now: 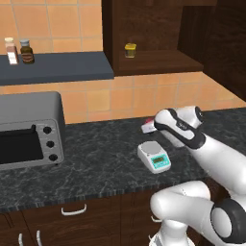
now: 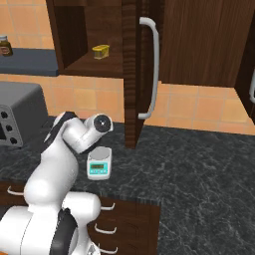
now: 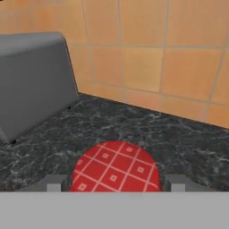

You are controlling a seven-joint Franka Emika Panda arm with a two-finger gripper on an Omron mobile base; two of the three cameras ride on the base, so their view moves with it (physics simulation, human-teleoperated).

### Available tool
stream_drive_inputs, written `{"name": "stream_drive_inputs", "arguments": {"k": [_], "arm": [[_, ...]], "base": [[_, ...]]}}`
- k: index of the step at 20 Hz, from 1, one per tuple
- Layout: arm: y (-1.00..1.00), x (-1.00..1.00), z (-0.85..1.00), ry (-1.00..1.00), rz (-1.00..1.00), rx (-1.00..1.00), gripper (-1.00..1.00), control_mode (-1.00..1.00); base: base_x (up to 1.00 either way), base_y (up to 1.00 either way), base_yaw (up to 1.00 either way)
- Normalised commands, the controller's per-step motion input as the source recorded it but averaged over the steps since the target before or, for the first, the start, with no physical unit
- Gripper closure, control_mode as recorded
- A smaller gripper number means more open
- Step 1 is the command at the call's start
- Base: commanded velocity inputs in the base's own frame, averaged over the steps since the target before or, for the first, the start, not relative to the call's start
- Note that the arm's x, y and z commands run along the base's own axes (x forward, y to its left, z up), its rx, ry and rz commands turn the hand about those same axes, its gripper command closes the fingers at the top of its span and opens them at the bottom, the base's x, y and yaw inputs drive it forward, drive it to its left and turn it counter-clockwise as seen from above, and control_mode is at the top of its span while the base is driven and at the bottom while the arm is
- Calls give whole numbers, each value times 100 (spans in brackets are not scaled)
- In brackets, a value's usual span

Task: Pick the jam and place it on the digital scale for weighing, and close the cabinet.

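Note:
The jam (image 3: 115,169) shows its red chequered lid straight below the hand, standing on the dark counter near the tiled wall. My gripper (image 3: 115,184) is closed on the jam, one fingertip on each side of the lid with no gaps. From the left base view, a sliver of the jam (image 1: 145,128) peeks out behind the hand. The digital scale (image 1: 153,156) (image 2: 99,163) sits just in front of it with a bare plate. The cabinet (image 1: 144,29) is open, its door (image 2: 132,74) swung out edge-on with the silver handle (image 2: 152,69).
A small yellow jar (image 1: 130,50) (image 2: 101,51) stands on the cabinet shelf. The grey toaster oven (image 1: 29,129) (image 3: 31,80) is to the left of the jam. A brown bottle (image 1: 27,51) and a pale one (image 1: 10,50) stand on the wall shelf. Drawers (image 1: 73,209) run below the counter.

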Motion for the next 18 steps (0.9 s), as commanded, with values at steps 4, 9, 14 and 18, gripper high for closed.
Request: {"name": "stream_drive_inputs", "arguments": {"k": [4, 9, 14, 18], "arm": [[-10, 0, -38, 0, 24, -5, 100, -100], [-18, 1, -21, 5, 18, 0, 100, -100], [-6, 0, -21, 2, 2, 0, 100, -100], [0, 0, -40, 0, 0, -1, 100, -100]], "base": [[0, 0, 0], [0, 0, 0], [0, 0, 0], [0, 0, 0]]}}
